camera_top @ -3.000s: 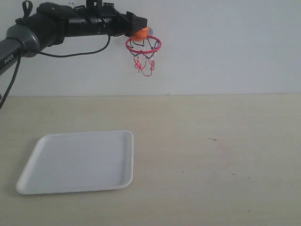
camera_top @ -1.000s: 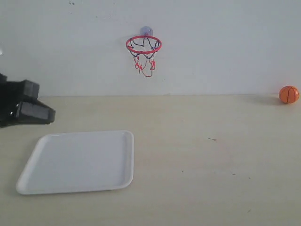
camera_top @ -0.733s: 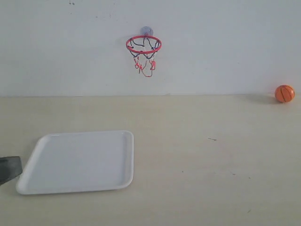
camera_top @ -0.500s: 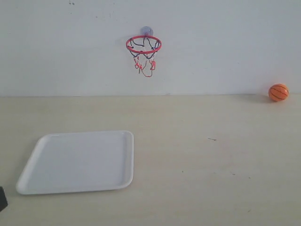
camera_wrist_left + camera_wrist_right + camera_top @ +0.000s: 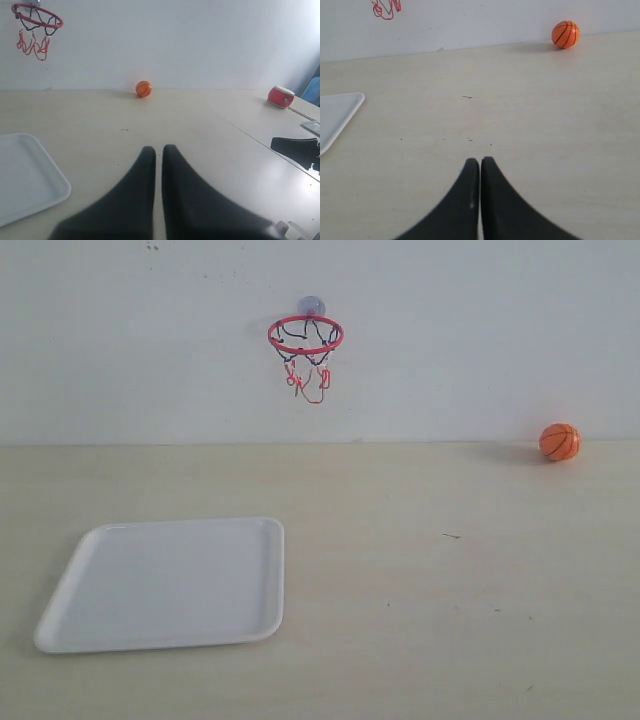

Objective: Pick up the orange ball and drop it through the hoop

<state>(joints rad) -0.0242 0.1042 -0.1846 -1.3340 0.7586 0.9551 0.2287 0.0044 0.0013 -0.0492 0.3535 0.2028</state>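
The orange ball sits on the worktop at the foot of the wall, well to the right of the hoop and lower than it. The hoop is mounted on the wall, its net hanging slack. A white tray lies on the worktop below and to the left of the hoop. The left tool is clenched on nothing, with only a thin slit between its fingers. The right tool is clenched too, holding nothing. Both tools are well apart from the ball.
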